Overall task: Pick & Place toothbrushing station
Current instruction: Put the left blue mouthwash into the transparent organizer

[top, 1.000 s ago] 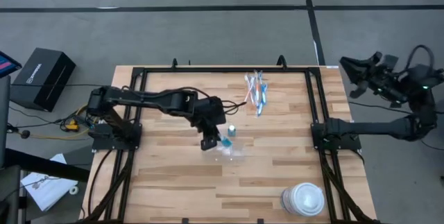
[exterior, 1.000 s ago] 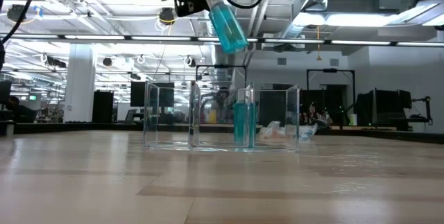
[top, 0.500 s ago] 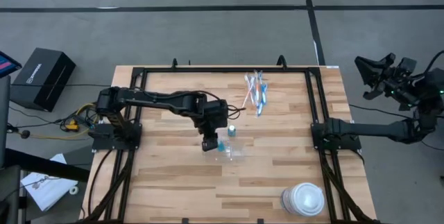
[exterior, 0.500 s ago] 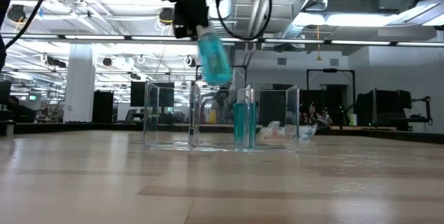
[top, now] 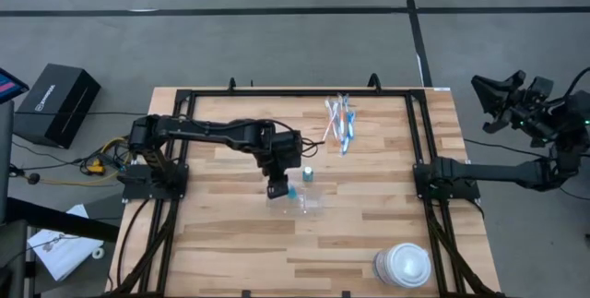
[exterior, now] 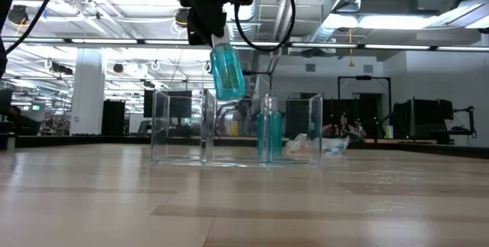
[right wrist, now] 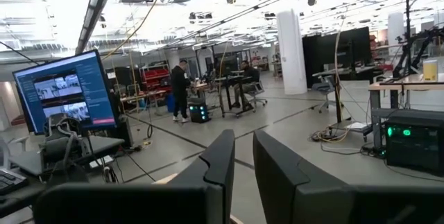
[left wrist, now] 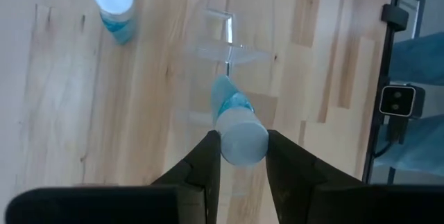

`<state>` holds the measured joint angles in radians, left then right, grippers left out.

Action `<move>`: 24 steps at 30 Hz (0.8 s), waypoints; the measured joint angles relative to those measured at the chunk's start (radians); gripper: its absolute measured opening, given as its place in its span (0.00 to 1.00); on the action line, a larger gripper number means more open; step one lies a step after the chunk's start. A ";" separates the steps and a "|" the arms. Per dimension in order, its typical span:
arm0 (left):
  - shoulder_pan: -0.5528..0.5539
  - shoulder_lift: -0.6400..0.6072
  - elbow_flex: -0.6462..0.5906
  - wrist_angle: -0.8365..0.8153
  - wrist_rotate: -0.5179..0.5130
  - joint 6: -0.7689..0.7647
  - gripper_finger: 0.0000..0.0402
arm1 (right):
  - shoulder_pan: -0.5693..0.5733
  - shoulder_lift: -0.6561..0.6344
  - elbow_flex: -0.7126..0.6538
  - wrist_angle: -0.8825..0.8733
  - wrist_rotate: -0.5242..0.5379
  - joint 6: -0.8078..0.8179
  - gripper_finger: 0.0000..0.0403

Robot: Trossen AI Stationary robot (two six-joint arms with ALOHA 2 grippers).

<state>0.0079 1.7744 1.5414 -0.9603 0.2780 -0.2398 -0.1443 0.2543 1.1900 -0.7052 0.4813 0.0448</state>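
Note:
My left gripper [top: 277, 188] is over the middle of the table, shut on a small blue-green tube [exterior: 228, 75], which also shows in the left wrist view [left wrist: 234, 120]. Below the tube stands the clear plastic cup [exterior: 235, 136], also in the high view [top: 310, 204]. The tube's lower end is about level with the cup's rim. A second blue-green tube [top: 308, 172] stands upright on the table just beyond the cup. Several toothbrushes [top: 339, 121] lie in a bundle near the far edge. My right gripper [top: 502, 95] is slightly open and empty, off the table's right side. My left gripper pinches the tube's white upper end [left wrist: 241, 141] between its two fingers. The fingers come from above and point down. The tube hangs below them, lifted clear of the table and tilted a little, with its lower end [exterior: 231, 94] over the clear cup.
A white round lidded container [top: 403, 265] stands near the table's near right corner. A black frame [top: 184, 104] runs along the table's left, far and right sides. There is bare wood left of the cup and along the near edge.
My left gripper has gone down and a little toward the table's left edge with the tube. The tube hangs less tilted and lower, close over the clear cup. The cup has slid slightly to the left. My right arm has swung a little farther from the table.

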 joint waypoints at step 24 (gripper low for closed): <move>0.007 0.086 0.004 0.039 -0.035 0.024 0.20 | 0.000 0.000 0.000 0.002 -0.039 0.000 0.12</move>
<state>0.0146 1.8606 1.5452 -0.9209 0.2434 -0.2159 -0.1440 0.2546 1.1900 -0.7036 0.4419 0.0444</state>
